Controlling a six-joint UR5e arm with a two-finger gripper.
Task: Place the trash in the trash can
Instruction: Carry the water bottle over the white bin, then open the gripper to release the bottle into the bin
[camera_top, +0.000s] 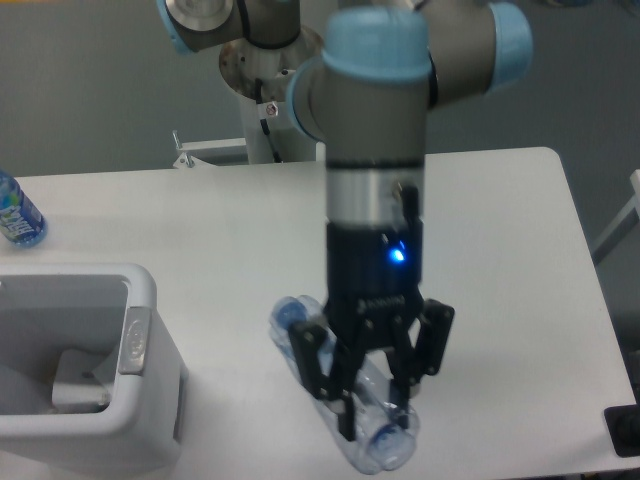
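At the far left edge a bluish bottle (17, 215) is standing on the table (500, 260), well apart from everything else; its white-green label marks it as something that is not being cleared. Below it the trash can (150, 390) is sitting at the lower left corner, its grey plate (135, 340) showing on the right rim. Something pale is lying inside the can, though whether that is the crumpled wrapper is too blurred to tell.

Moving right, the clear bottle (345, 410) is stretching diagonally, one blue-tinted end near the can side and the other end pointing toward the lower right. The tool (375, 385) is gripping this bottle near its lower-right end, fingers (312, 365) pressing on both sides of the body, with the arm's wrist rising straight above and its blue light glowing. The bottle appears lifted off the table, judging by how large and close it looks.

The risks from here are lying mostly in the carry. Thin, slick plastic is likely yielding under the fingers, so the bottle could be slipping or pivoting in the grasp during a quick swing left. Its long free end is sticking out past the tool, and it could be striking the can's rim if the approach is too low, knocking the bottle loose outside the can.
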